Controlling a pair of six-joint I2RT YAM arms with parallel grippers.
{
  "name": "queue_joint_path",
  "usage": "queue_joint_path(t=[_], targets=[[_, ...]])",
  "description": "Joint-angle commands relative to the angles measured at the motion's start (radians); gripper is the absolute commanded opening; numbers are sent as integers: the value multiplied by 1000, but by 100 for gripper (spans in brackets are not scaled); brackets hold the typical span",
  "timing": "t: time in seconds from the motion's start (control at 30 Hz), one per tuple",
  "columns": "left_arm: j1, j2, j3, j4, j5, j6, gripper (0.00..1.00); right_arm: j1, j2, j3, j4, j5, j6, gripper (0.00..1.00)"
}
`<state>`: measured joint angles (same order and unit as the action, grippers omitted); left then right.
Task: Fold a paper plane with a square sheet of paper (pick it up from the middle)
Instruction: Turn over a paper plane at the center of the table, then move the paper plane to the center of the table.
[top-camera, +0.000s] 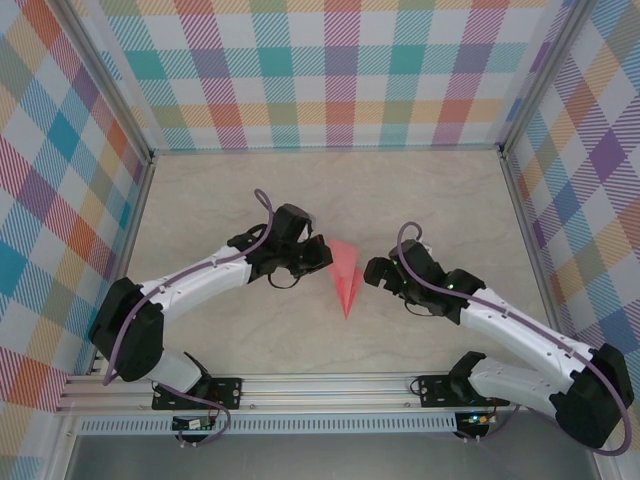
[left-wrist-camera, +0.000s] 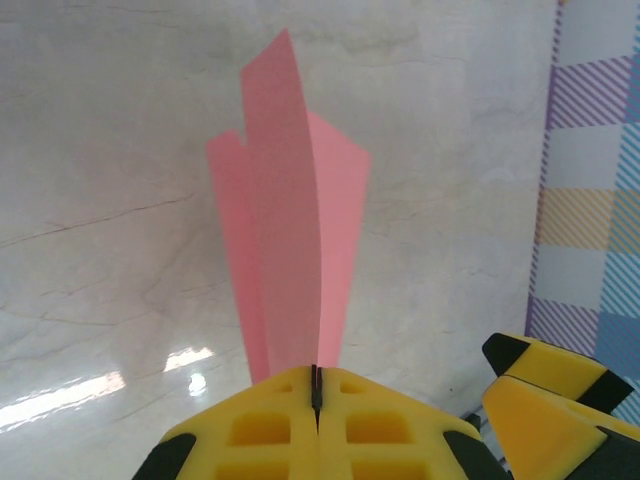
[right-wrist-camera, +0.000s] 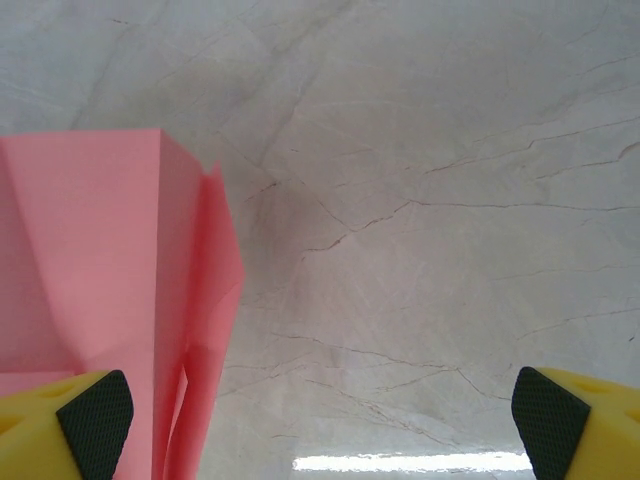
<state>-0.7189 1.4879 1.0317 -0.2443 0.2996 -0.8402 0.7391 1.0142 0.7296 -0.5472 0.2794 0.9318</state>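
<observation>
Pink paper plane (top-camera: 345, 275), just one, is held up above mid table (top-camera: 220, 200); we see two arms (top-camera: 200, 277) bent inward, left gripper (top-camera: 321, 256) pinched shut on it, right gripper (top-camera: 376, 271) spread wide beside it.

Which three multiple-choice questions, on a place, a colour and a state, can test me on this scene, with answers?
1. Where is the folded paper? A between the two grippers; B at the far wall; C behind the arm bases.
2. Its colour? A blue; B pink; C white.
3. The left gripper is: A wide open; B shut on nothing; C shut on the paper.
Key: 1A, the top view shows it between left and right gripper; 2B, plainly pink; 3C, its fingers pinch the paper.
</observation>
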Motion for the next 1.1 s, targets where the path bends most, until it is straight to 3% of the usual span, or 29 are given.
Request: queue_joint_path(t=[0.0, 0.17, 0.43, 0.73, 1.07], targets=[[-8, -5, -57, 94, 41, -5, 4, -6, -16, -21, 10, -14, 3, 100], [-7, 20, -141, 101, -41, -29, 3, -6, 32, -18, 81, -118, -52, 95], [-7, 6, -242, 41, -155, -45, 2, 4, 209, 21, 170, -304, -115, 76], [-8, -17, -282, -25, -242, -47, 2, 146, 420, 134, 180, -262, -111, 65], [-8, -5, -292, -43, -232, -39, 2, 238, 583, 240, 189, -275, -114, 45]])
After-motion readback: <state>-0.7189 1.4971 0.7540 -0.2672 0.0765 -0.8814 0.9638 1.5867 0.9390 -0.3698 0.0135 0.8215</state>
